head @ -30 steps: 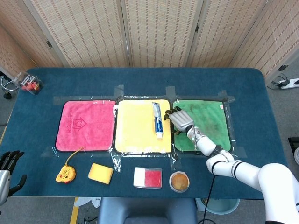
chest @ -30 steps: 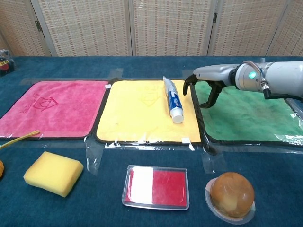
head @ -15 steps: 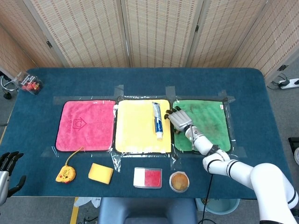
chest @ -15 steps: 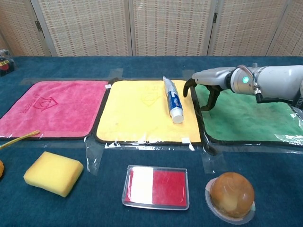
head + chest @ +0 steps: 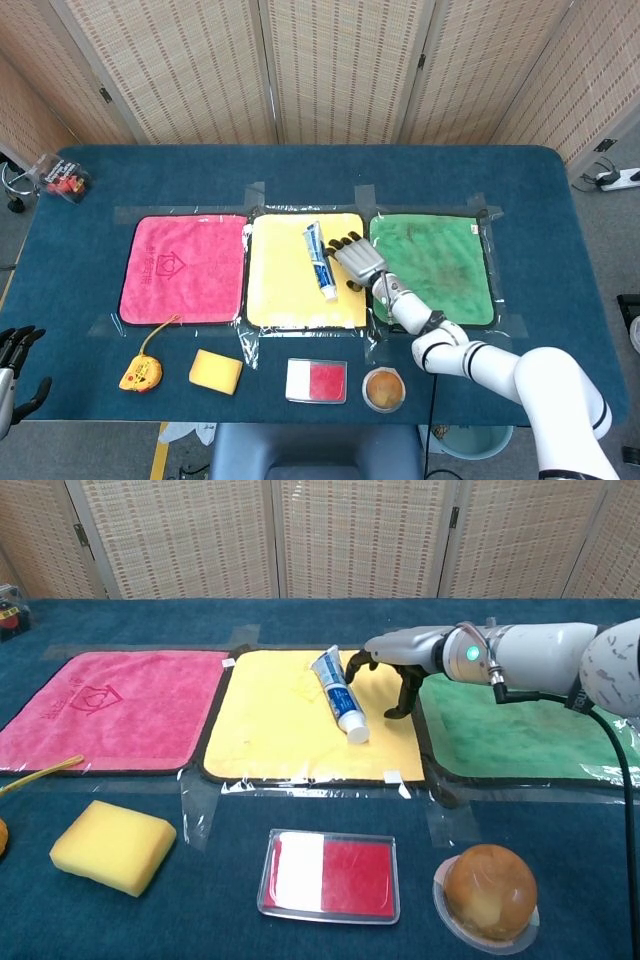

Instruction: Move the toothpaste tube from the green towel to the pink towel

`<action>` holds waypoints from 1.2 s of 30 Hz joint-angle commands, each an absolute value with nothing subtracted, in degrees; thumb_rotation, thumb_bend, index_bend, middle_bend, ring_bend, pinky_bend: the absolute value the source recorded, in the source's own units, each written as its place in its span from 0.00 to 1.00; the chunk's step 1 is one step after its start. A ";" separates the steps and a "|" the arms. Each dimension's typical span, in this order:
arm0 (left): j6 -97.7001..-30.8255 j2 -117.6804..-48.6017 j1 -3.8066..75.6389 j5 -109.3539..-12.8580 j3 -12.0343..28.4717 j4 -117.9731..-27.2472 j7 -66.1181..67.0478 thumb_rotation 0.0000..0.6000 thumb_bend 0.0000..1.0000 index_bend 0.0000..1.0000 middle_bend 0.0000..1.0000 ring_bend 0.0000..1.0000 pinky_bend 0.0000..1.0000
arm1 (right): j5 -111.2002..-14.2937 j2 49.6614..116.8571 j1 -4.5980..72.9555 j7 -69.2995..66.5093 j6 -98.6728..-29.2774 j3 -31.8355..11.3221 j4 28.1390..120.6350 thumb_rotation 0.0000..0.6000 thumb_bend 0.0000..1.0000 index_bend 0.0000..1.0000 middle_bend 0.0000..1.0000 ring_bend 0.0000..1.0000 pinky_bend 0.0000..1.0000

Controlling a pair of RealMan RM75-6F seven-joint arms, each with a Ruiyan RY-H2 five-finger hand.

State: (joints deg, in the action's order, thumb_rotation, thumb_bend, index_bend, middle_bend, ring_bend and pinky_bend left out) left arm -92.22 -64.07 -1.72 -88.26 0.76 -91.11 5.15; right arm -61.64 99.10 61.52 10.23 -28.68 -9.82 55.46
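Note:
The white and blue toothpaste tube [image 5: 320, 262] [image 5: 340, 695] lies tilted on the yellow towel [image 5: 285, 290] [image 5: 280, 735], cap end toward the front. My right hand [image 5: 358, 262] [image 5: 390, 666] hovers low over the yellow towel's right side, fingers spread and bent down, their tips at the tube's right flank; it holds nothing. The green towel [image 5: 440, 265] [image 5: 510, 735] lies bare to the right of the hand. At the far left lies the pink towel [image 5: 185, 270] [image 5: 110, 710], with nothing on it. My left hand [image 5: 14, 358] hangs at the table's front left corner, fingers apart.
Along the front edge sit an orange gadget with a cord [image 5: 142, 372], a yellow sponge [image 5: 216, 371] [image 5: 112, 846], a red and white box [image 5: 316, 381] [image 5: 330, 875] and a brown ball in a clear cup [image 5: 384, 389] [image 5: 489, 892]. A small bag [image 5: 62, 178] lies at the back left.
My right hand has swept left from the green towel's edge onto the yellow towel. The tube has slid left and turned, its top now leaning left.

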 commanded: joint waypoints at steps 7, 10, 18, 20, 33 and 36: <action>-92.51 -63.97 -2.12 -87.95 0.78 -90.67 4.60 1.00 0.38 0.22 0.20 0.15 0.01 | -62.85 101.03 63.60 10.67 -29.17 -10.78 58.16 1.00 0.38 0.17 0.13 0.14 0.08; -92.60 -63.92 -2.18 -87.99 0.79 -90.67 4.53 1.00 0.38 0.22 0.20 0.15 0.01 | -63.23 101.15 64.04 10.34 -29.24 -11.07 59.68 1.00 0.38 0.17 0.13 0.14 0.08; -92.66 -63.73 -1.87 -88.64 0.97 -90.85 4.61 1.00 0.38 0.22 0.20 0.15 0.01 | -65.66 96.95 62.28 8.40 -32.93 -11.48 65.58 1.00 0.38 0.17 0.13 0.14 0.08; -92.51 -63.65 -1.58 -88.99 1.03 -90.88 4.78 1.00 0.38 0.22 0.20 0.15 0.01 | -66.14 95.24 61.50 8.14 -34.01 -11.39 66.91 1.00 0.38 0.17 0.13 0.14 0.08; -91.02 -63.39 0.70 -90.34 1.80 -91.68 5.51 1.00 0.38 0.22 0.20 0.15 0.01 | -64.39 88.16 57.24 9.12 -34.95 -8.19 71.15 1.00 0.38 0.16 0.13 0.13 0.08; -90.97 -63.34 0.91 -90.49 1.84 -91.93 5.60 1.00 0.38 0.22 0.20 0.15 0.01 | -64.17 89.08 57.45 9.85 -33.76 -7.21 70.57 1.00 0.38 0.16 0.13 0.12 0.08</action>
